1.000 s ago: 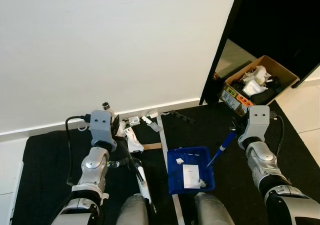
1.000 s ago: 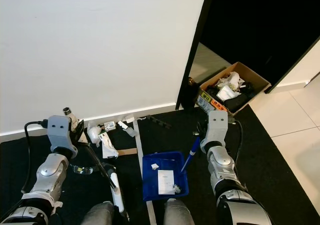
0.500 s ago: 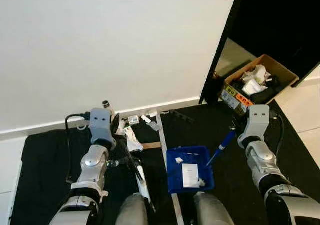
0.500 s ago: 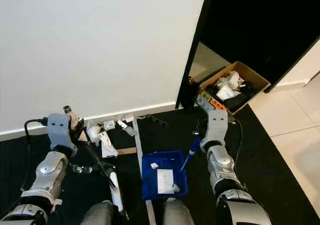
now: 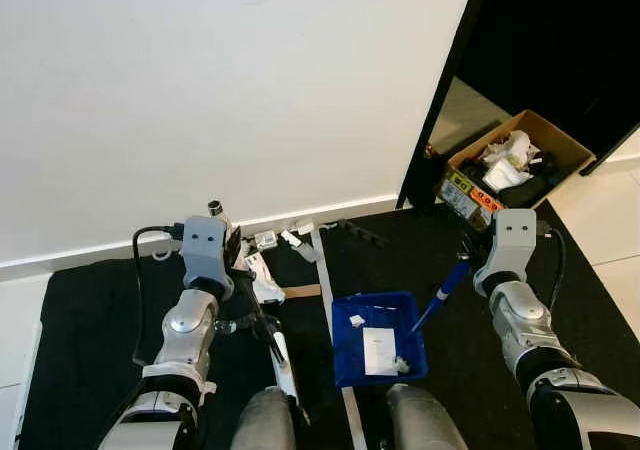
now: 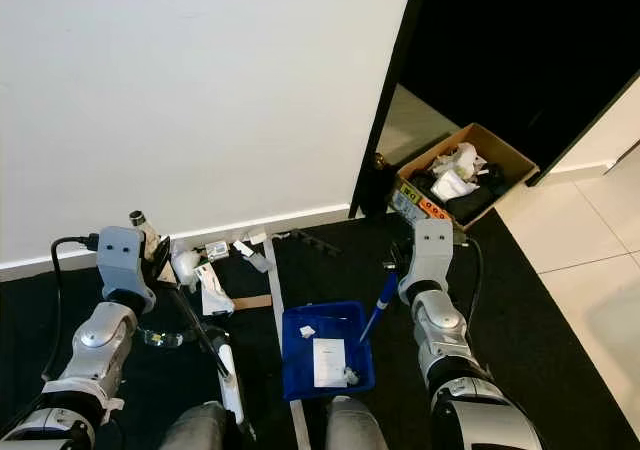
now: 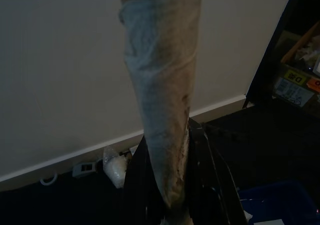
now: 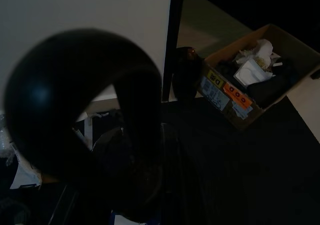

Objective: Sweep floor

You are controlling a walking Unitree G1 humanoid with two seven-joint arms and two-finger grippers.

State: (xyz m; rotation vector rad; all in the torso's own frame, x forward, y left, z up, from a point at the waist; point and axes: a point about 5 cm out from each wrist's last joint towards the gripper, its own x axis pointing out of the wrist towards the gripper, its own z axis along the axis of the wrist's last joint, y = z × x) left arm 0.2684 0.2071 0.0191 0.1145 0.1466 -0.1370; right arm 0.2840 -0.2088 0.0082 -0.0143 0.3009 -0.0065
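1. Left eye view: the left gripper is clamped on the pale cloth-wrapped upper part of the handle of a white-headed broom, which slants down over the black floor mat. Loose white litter lies near the white wall's skirting, just beyond that gripper. The right gripper is closed on the blue handle of a blue plastic dustpan, which rests on the mat between the arms and holds paper scraps.
2. Right eye view: an open brown cardboard box of rubbish stands by the dark doorway, well apart from the dustpan.
3. Left wrist view: a pale cloth-wrapped shaft rises between the fingers; litter sits at the skirting.
4. Right wrist view: a dark rounded handle end is close before the lens; the box lies beyond.
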